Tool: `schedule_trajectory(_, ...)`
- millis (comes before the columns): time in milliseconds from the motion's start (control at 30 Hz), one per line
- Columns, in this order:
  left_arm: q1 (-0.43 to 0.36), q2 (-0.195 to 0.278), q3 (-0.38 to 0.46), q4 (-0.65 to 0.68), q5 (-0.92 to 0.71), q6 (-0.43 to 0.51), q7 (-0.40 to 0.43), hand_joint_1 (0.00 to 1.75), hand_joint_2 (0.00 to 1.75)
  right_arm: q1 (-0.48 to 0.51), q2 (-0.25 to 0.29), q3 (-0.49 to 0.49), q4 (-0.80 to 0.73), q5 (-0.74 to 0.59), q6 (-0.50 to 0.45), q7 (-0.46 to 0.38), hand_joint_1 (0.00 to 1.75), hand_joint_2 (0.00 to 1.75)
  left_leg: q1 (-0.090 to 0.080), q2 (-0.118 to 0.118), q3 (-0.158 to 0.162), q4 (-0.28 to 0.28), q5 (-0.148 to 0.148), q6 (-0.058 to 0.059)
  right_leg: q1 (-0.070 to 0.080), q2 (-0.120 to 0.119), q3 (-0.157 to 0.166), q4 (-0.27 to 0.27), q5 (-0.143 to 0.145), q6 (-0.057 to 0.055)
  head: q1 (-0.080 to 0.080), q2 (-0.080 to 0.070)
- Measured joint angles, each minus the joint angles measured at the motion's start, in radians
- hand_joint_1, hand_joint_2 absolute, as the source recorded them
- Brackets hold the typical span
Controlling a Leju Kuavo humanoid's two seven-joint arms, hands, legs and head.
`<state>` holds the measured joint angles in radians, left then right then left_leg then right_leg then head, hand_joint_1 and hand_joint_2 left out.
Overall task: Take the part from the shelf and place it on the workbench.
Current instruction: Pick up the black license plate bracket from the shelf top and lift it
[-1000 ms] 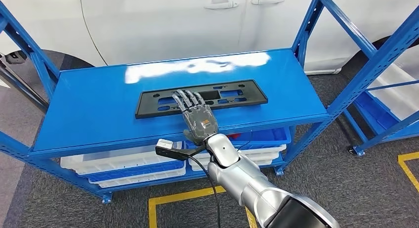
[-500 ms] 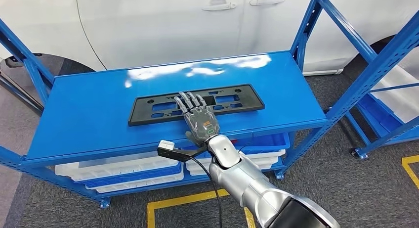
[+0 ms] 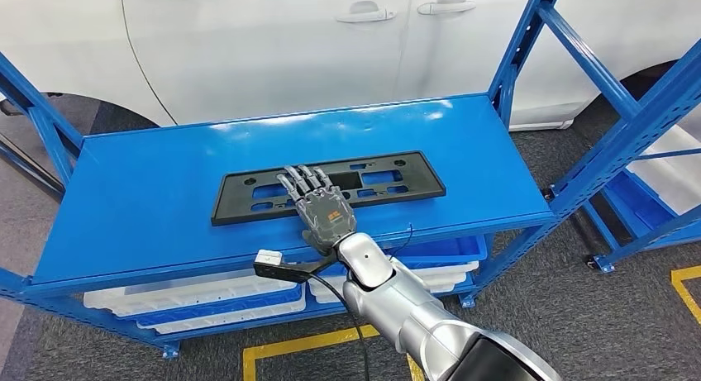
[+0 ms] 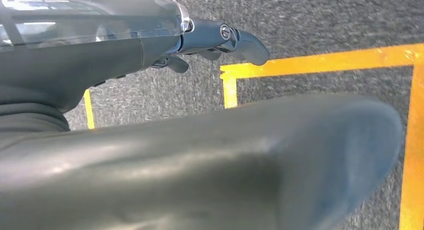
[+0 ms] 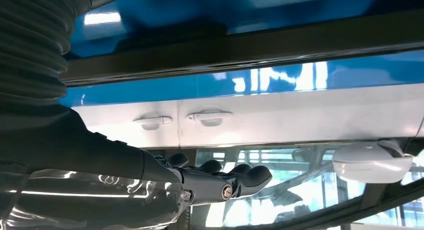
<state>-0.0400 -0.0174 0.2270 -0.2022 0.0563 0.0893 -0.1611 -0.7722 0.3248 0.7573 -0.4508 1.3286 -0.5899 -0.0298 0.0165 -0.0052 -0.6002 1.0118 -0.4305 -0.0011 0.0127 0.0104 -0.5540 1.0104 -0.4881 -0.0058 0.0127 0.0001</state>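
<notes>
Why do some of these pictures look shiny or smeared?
Head view: sharp, with ceiling light glaring off the back of the blue shelf and the white car behind it. Right wrist view: turned upside down, the hand crisp, the glossy shelf and car throwing bright reflections. Left wrist view: a big dark blurred shape close to the lens, while the floor's yellow line stays fairly clear.

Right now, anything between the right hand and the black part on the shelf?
Nothing visible. The right hand is already over the black part on the blue shelf, fingers extended across its near edge.
</notes>
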Motion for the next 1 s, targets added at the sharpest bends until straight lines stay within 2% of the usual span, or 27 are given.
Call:
schedule_trajectory(67, 0.0, 0.0, 0.0, 0.0, 0.0, 0.0, 0.0, 0.0, 0.0, 0.0, 0.003, 0.004, 0.001, 0.005, 0.002, 0.0, 0.0, 1.75, 0.005, 0.002, 0.007, -0.006, -0.002, 0.009, -0.003, -0.002, -0.031, 0.065, -0.034, 0.012, 0.001, 0.0)
schedule_trajectory(133, -0.001, 0.0, 0.0, 0.0, 0.0, 0.0, 0.0, 0.0, 0.0, 0.003, 0.004, 0.008, 0.003, 0.01, 0.006, 0.0, 0.0, 1.75, 0.005, 0.002, 0.011, -0.007, -0.007, 0.016, -0.01, -0.003, -0.109, 0.203, -0.085, 0.021, 0.002, 0.0)
schedule_trajectory(167, -0.001, 0.0, 0.0, 0.0, 0.0, 0.0, 0.001, 0.0, 0.0, 0.007, 0.004, 0.009, 0.005, 0.011, 0.008, 0.001, 0.0, 1.75, 0.005, 0.002, 0.014, -0.007, -0.01, 0.017, -0.014, -0.003, -0.148, 0.264, -0.098, 0.024, 0.002, 0.0)
schedule_trajectory(200, 0.0, 0.0, 0.0, 0.0, 0.0, 0.0, 0.001, 0.0, 0.0, 0.01, 0.004, 0.011, 0.007, 0.011, 0.01, 0.001, 0.0, 1.75, 0.005, 0.001, 0.018, -0.007, -0.014, 0.017, -0.017, -0.003, -0.174, 0.296, -0.093, 0.026, 0.002, 0.0)
schedule_trajectory(233, 0.001, -0.001, 0.0, 0.0, 0.0, 0.0, 0.001, 0.0, 0.0, 0.012, 0.004, 0.014, 0.009, 0.012, 0.012, 0.002, 0.0, 1.75, 0.005, 0.0, 0.024, -0.007, -0.018, 0.016, -0.02, -0.004, -0.181, 0.288, -0.069, 0.026, 0.003, 0.0)
schedule_trajectory(267, 0.002, -0.001, 0.0, 0.0, 0.0, 0.0, 0.001, 0.0, 0.0, 0.013, 0.004, 0.015, 0.01, 0.012, 0.012, 0.002, 0.0, 1.75, 0.005, -0.001, 0.032, -0.007, -0.023, 0.015, -0.021, -0.004, -0.167, 0.239, -0.027, 0.024, 0.003, 0.0)
schedule_trajectory(300, 0.002, -0.001, 0.0, 0.0, 0.001, 0.0, 0.001, 0.0, 0.0, 0.012, 0.005, 0.017, 0.011, 0.013, 0.013, 0.003, 0.0, 1.75, 0.005, -0.002, 0.04, -0.007, -0.029, 0.012, -0.021, -0.005, -0.141, 0.166, 0.021, 0.021, 0.003, 0.0)
schedule_trajectory(333, 0.002, -0.001, 0.0, 0.0, 0.001, 0.0, 0.001, 0.0, 0.0, 0.01, 0.006, 0.017, 0.011, 0.014, 0.014, 0.004, 0.0, 1.75, 0.004, -0.002, 0.046, -0.007, -0.034, 0.008, -0.02, -0.005, -0.114, 0.1, 0.055, 0.016, 0.003, 0.0)
schedule_trajectory(367, 0.001, -0.001, 0.0, 0.0, 0.002, 0.0, 0.001, 0.0, 0.0, 0.008, 0.008, 0.019, 0.012, 0.015, 0.015, 0.006, 0.0, 1.75, 0.002, -0.003, 0.049, -0.006, -0.039, 0.003, -0.017, -0.005, -0.093, 0.046, 0.074, 0.011, 0.002, 0.0)
schedule_trajectory(400, 0.0, -0.001, 0.001, 0.001, 0.003, 0.0, 0.001, 0.0, 0.0, 0.007, 0.009, 0.02, 0.013, 0.016, 0.016, 0.007, 0.0, 1.75, 0.002, -0.003, 0.05, -0.007, -0.042, -0.003, -0.014, -0.004, -0.082, 0.019, 0.078, 0.007, 0.0, 0.0)
schedule_trajectory(500, -0.003, -0.001, 0.001, 0.001, 0.006, 0.0, 0.0, 0.0, 0.0, 0.004, 0.015, 0.027, 0.019, 0.018, 0.017, 0.009, 0.0, 1.75, 0.005, -0.001, 0.055, -0.011, -0.05, -0.022, -0.011, 0.0, -0.072, 0.002, 0.068, -0.007, -0.005, 0.0)
schedule_trajectory(567, -0.002, -0.001, 0.001, 0.001, 0.006, 0.0, -0.001, 0.0, 0.0, 0.0, 0.02, 0.031, 0.022, 0.02, 0.018, 0.01, 0.0, 1.75, 0.006, 0.001, 0.043, 0.027, -0.076, -0.03, -0.014, 0.0, -0.058, -0.011, 0.066, -0.017, -0.007, 0.0)
schedule_trajectory(600, -0.002, -0.002, 0.001, 0.001, 0.007, 0.0, -0.002, 0.0, 0.0, -0.001, 0.023, 0.032, 0.024, 0.019, 0.018, 0.01, 0.0, 1.75, 0.007, 0.001, 0.019, 0.076, -0.099, -0.032, -0.015, -0.001, -0.052, -0.014, 0.064, -0.022, -0.008, 0.0)
schedule_trajectory(667, -0.001, -0.002, 0.001, 0.001, 0.007, 0.0, -0.003, 0.0, 0.0, 0.001, 0.028, 0.034, 0.028, 0.018, 0.02, 0.009, 0.0, 1.75, 0.007, 0.001, -0.054, 0.207, -0.147, -0.035, -0.011, -0.002, -0.045, -0.015, 0.057, -0.03, -0.009, 0.0)
schedule_trajectory(700, 0.0, -0.001, 0.002, 0.001, 0.007, 0.0, -0.003, 0.0, 0.0, 0.003, 0.029, 0.035, 0.031, 0.016, 0.022, 0.008, 0.0, 1.75, 0.007, 0.001, -0.085, 0.254, -0.154, -0.037, -0.008, -0.002, -0.04, -0.014, 0.053, -0.032, -0.009, 0.0)
schedule_trajectory(733, 0.002, -0.001, 0.003, 0.001, 0.007, 0.0, -0.004, 0.0, 0.0, 0.005, 0.029, 0.037, 0.033, 0.014, 0.025, 0.007, 0.0, 1.75, 0.007, 0.001, -0.1, 0.267, -0.141, -0.037, -0.007, -0.002, -0.035, -0.014, 0.048, -0.033, -0.009, 0.0)
schedule_trajectory(767, 0.003, -0.001, 0.004, 0.001, 0.007, 0.0, -0.004, 0.0, 0.0, 0.006, 0.03, 0.038, 0.035, 0.012, 0.027, 0.006, 0.0, 1.75, 0.007, 0.001, -0.097, 0.241, -0.109, -0.035, -0.005, -0.001, -0.027, -0.013, 0.043, -0.033, -0.009, 0.0)
schedule_trajectory(833, 0.004, 0.0, 0.005, 0.001, 0.007, 0.0, -0.005, 0.0, 0.0, 0.006, 0.032, 0.04, 0.035, 0.01, 0.031, 0.006, 0.0, 1.75, 0.005, 0.001, -0.049, 0.117, -0.027, -0.029, -0.004, 0.001, -0.011, -0.011, 0.03, -0.029, -0.009, 0.0)
schedule_trajectory(867, 0.004, 0.0, 0.006, 0.001, 0.007, 0.0, -0.005, 0.0, 0.0, 0.004, 0.034, 0.041, 0.035, 0.01, 0.032, 0.006, 0.0, 1.75, 0.003, 0.001, -0.023, 0.058, -0.002, -0.024, -0.002, 0.002, -0.007, -0.009, 0.024, -0.025, -0.009, 0.0)
schedule_trajectory(900, 0.003, 0.0, 0.006, 0.001, 0.007, 0.0, -0.006, 0.0, 0.0, 0.004, 0.035, 0.043, 0.035, 0.008, 0.034, 0.006, 0.0, 1.75, 0.001, 0.001, -0.007, 0.022, 0.007, -0.019, -0.001, 0.002, -0.006, -0.006, 0.02, -0.021, -0.008, 0.0)
schedule_trajectory(933, 0.003, 0.0, 0.006, 0.001, 0.007, 0.0, -0.007, 0.0, 0.0, 0.003, 0.036, 0.045, 0.035, 0.005, 0.037, 0.006, 0.0, 1.75, -0.002, 0.0, 0.0, 0.008, 0.004, -0.015, 0.0, 0.002, -0.007, -0.005, 0.018, -0.018, -0.008, 0.0)
schedule_trajectory(967, 0.002, 0.0, 0.006, 0.002, 0.007, 0.001, -0.007, 0.0, 0.0, 0.003, 0.036, 0.048, 0.035, -0.001, 0.043, 0.006, 0.16, 1.75, -0.004, 0.0, 0.001, 0.002, 0.001, -0.011, 0.001, 0.002, -0.008, -0.004, 0.017, -0.014, -0.008, 0.0)
schedule_trajectory(1000, 0.001, 0.0, 0.006, 0.002, 0.007, 0.001, -0.008, 0.0, 0.0, 0.002, 0.036, 0.053, 0.035, -0.01, 0.052, 0.007, 0.59, 1.75, -0.002, 0.0, 0.001, 0.0, 0.001, -0.007, 0.001, 0.002, -0.009, -0.004, 0.014, -0.01, -0.008, 0.0)
